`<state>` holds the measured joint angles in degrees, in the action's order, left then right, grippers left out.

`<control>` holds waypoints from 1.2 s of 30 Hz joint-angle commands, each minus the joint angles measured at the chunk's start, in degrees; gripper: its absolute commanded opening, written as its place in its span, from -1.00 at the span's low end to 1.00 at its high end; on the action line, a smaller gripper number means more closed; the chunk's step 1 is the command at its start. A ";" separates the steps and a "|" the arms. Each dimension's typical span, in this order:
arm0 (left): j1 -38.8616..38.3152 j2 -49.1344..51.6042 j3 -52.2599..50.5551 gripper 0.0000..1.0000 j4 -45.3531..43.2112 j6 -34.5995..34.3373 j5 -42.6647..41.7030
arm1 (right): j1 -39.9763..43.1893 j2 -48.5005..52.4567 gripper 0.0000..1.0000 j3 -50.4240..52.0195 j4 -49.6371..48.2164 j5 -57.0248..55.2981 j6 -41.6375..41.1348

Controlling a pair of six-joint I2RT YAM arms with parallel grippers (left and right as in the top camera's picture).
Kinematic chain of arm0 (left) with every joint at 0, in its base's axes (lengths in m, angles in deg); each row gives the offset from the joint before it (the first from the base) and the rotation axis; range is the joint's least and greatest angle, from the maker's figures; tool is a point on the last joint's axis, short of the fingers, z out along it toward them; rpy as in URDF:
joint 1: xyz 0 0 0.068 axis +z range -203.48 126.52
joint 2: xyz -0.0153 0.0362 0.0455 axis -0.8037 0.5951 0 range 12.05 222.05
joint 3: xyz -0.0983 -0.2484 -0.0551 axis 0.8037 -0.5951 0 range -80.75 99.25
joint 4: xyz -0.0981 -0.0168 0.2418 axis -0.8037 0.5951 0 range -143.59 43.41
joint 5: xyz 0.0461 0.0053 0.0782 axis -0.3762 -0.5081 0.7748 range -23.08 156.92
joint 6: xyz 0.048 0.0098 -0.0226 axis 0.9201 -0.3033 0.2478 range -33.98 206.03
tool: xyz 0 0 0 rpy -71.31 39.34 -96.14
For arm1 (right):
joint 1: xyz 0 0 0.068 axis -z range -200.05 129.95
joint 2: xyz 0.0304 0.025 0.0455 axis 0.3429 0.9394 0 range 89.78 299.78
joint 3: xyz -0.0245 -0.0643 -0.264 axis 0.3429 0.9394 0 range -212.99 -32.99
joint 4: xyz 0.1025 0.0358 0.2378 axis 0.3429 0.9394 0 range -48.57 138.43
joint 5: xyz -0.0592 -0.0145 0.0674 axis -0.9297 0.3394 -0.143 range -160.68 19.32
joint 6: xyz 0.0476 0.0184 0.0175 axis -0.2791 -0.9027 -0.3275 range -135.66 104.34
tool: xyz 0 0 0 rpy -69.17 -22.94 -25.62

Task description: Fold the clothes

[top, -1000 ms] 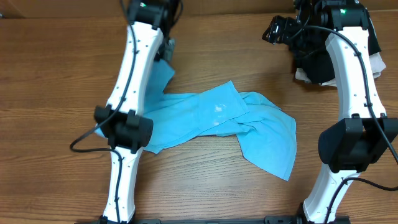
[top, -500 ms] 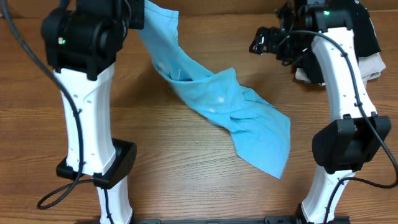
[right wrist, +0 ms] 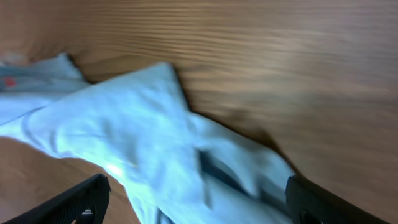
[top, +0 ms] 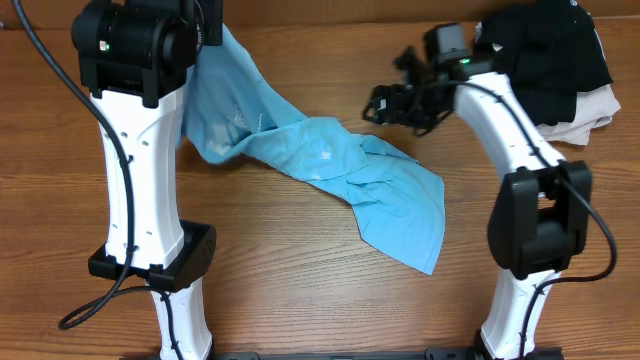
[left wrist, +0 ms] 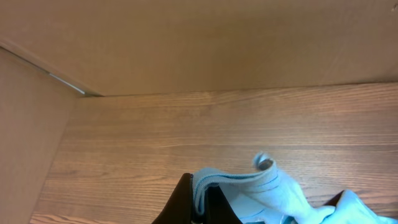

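Right arm [top: 495, 115] nearer, one T-shirt [top: 330, 165], left jaws clamped

I can read no text anywhere. The T-shirt [top: 330, 165] shows small white prints mid-frame from overhead, too small and blurred for me to make out.

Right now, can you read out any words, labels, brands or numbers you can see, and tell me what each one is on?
None can be read. The light blue T-shirt bears small white prints, too small to make out, and a blurred red mark in the right wrist view.
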<state>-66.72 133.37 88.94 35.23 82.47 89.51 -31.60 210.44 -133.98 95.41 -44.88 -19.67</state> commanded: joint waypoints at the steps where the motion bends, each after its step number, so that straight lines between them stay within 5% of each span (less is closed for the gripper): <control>1: 0.22 0.28 -0.96 -0.92 -0.87 -1.18 1.07 | -3.87 -0.09 0.82 0.55 -1.70 -0.26 2.54; 14: 0.22 0.28 -1.68 -0.92 -1.22 -1.18 0.02 | -11.69 -0.07 0.80 3.04 -11.47 -4.72 1.99; 24: 0.20 0.28 -1.68 -0.92 -1.03 -1.22 -1.68 | -17.35 -0.07 0.79 3.06 -22.03 -5.03 -12.17; 28: 0.22 0.28 -1.68 -0.92 -0.98 -1.22 -1.68 | -20.76 1.11 0.75 3.06 -23.17 -13.18 -18.53; 36: 0.26 0.28 -1.68 -0.92 -0.87 -1.20 -1.66 | -24.65 4.37 0.11 3.06 -24.94 -20.33 -20.28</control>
<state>-66.72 133.37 87.28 34.60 82.47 88.18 -56.37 213.63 -131.12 70.32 -60.96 -37.74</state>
